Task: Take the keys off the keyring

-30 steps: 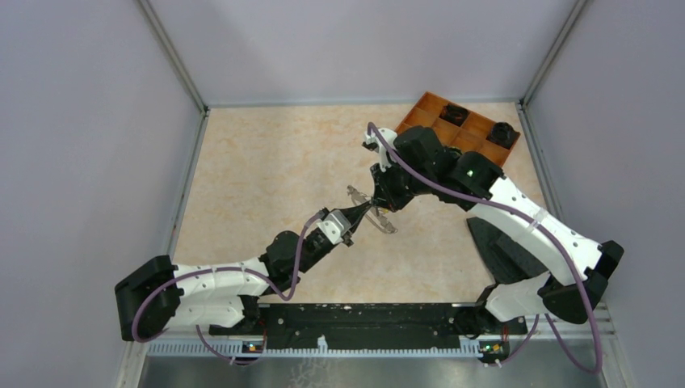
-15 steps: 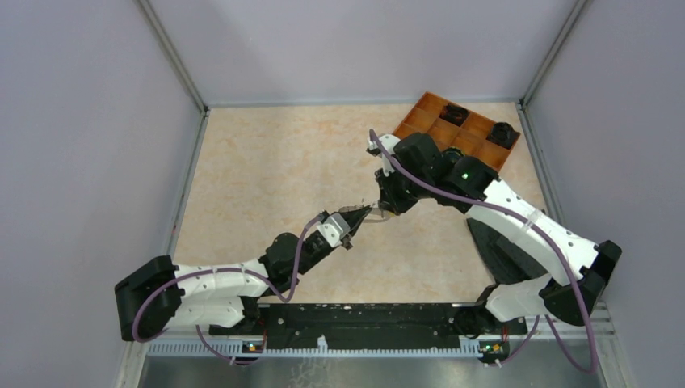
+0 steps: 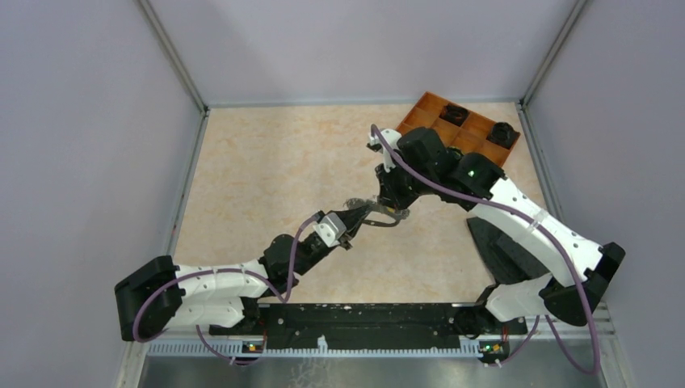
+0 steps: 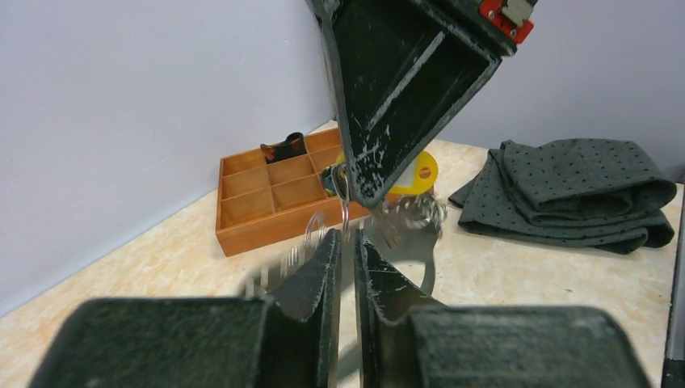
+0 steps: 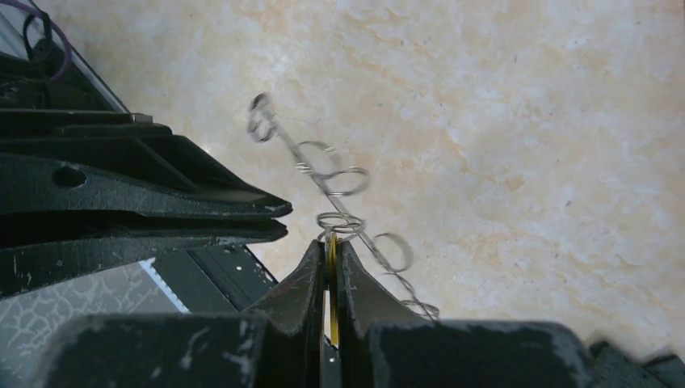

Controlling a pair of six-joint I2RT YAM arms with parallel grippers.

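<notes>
Tabletop (image 3: 258,162) beige marble, walls (image 3: 347,48) lilac; left claw (image 4: 346,238) is empty beside keyring (image 4: 408,222), right claw (image 5: 331,242) pinches keys (image 4: 422,171).

White-and-black arms (image 3: 214,283) — purple cables (image 3: 294,255)

We are looking into a robotics lab test cell rather than a home or a shop. Plain lilac-grey panels (image 3: 81,162) close off the left, back and right of the frame, joined at the corners by bare aluminium posts (image 3: 174,56). Two white-and-black robot arms, the left arm (image 3: 218,283) and the right arm (image 3: 525,210), trail purple cables (image 3: 420,174) and are bolted to a black mounting rail (image 3: 363,315) along the bottom edge. The beige marble-pattern tabletop (image 3: 275,162) carries an orange compartment tray (image 3: 428,113) at upper right and a folded dark cloth (image 3: 501,250) at right.
</notes>
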